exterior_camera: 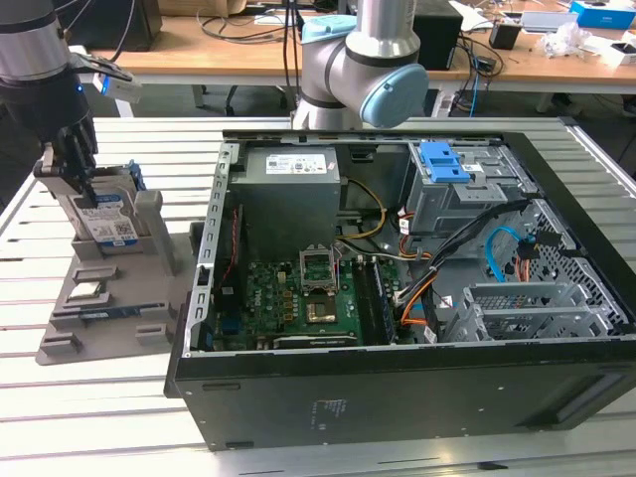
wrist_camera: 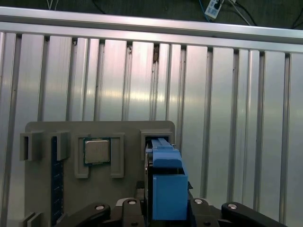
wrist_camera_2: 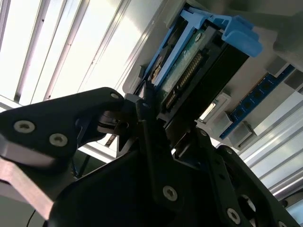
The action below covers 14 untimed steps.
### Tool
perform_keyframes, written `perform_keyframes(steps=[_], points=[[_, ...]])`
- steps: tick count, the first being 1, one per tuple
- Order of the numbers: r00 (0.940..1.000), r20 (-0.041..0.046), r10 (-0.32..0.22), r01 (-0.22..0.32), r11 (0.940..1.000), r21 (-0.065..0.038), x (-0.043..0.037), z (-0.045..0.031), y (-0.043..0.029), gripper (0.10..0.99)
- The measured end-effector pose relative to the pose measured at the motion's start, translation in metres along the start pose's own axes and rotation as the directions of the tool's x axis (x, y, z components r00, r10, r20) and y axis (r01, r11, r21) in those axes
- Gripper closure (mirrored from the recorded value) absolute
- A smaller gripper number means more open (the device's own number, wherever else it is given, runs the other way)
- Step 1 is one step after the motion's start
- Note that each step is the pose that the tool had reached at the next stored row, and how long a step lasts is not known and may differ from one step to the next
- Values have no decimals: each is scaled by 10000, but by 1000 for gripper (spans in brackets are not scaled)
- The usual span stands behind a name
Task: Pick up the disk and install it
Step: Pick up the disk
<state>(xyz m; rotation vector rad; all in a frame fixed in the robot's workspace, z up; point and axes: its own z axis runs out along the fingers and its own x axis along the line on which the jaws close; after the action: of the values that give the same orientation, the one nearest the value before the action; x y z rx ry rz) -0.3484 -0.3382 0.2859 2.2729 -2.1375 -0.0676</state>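
Little is done: fingers [wrist_camera_2: 145, 124] of the gripper [exterior_camera: 84, 187] clamp the disk [exterior_camera: 109, 224], upright in its grey stand [exterior_camera: 99, 298] at the exterior view's left; the computer case [exterior_camera: 397, 402] awaits it.

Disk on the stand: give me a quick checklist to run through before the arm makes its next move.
1. Disk standing upright in the grey stand: ok.
2. Gripper down at the disk's upper edge and lined up with it in both wrist views: ok.
3. Firm grip on the disk: cannot tell.
4. Computer case open, side panel off: ok.
5. Drive cage with the blue tab free to take the disk: cannot tell.
6. Way into the cage free of cables: cannot tell; they run right beside it.
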Motion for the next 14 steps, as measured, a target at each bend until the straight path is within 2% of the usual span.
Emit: perform_keyframes(steps=[9, 14], points=[[10000, -3, -7, 7, 10000, -1, 0, -3, 0, 722], [10000, -3, -7, 7, 10000, -1, -9, -40, 1, 722]])
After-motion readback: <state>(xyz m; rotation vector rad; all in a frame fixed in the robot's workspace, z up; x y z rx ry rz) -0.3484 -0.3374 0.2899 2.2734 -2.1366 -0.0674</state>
